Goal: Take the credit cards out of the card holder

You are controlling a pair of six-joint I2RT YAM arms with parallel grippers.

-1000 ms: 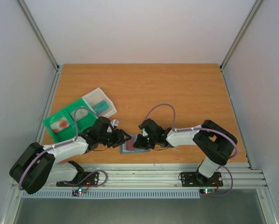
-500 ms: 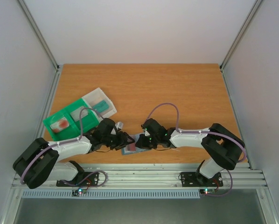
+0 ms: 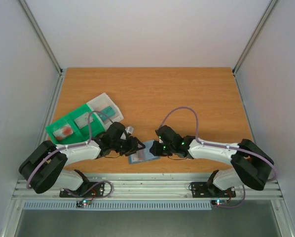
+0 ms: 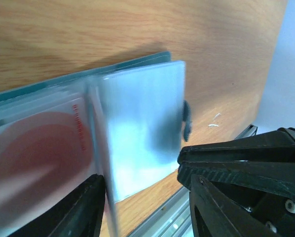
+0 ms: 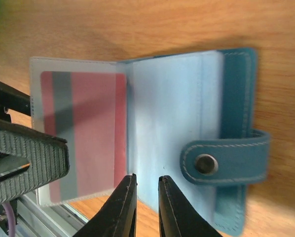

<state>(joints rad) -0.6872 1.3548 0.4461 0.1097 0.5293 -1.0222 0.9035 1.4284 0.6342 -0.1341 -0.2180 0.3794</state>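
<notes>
Open card holder (image 3: 140, 155) lies lengthwise between left tool (image 4: 140, 174), wide, and right tool (image 5: 146, 180), narrow

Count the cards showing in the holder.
2. A pink card lies in a clear sleeve left of the holder's spine, in the right wrist view. A card with a red round mark shows in the left wrist view. Others may be hidden.

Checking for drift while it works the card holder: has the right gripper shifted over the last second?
Yes. In the top view the right gripper has slid rightward, farther from the green tray.
</notes>
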